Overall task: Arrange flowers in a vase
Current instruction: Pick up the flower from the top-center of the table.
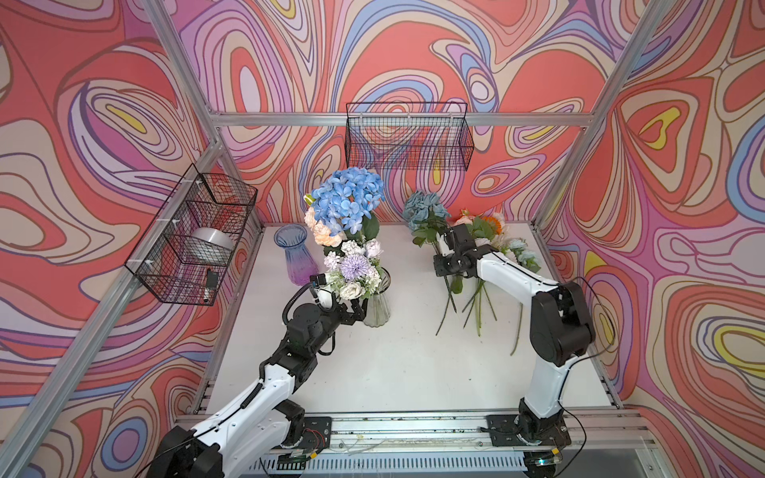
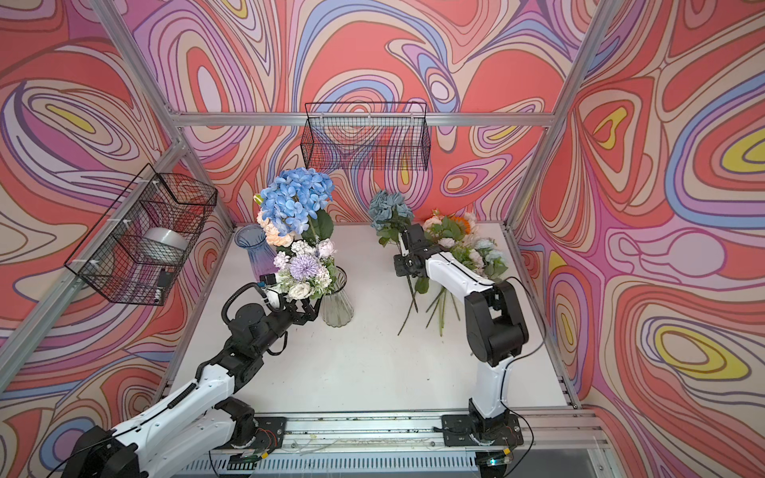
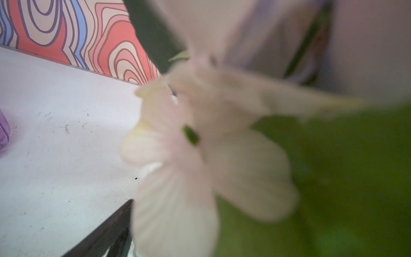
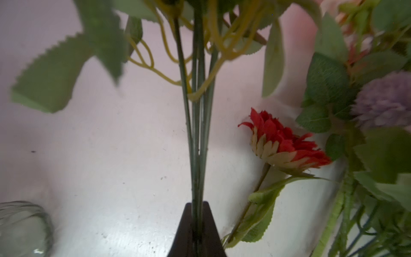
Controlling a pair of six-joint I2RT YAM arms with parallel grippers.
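Several thin flower stems pinched tight in right gripper, beside loose pile on table. Light, springy, likely slippery; grip low, below leaves. Left gripper spread wide next to filled vase.

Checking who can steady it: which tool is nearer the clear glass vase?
Left. The left tool sits open beside the clear glass vase; the right tool is across the table, shut on green stems.
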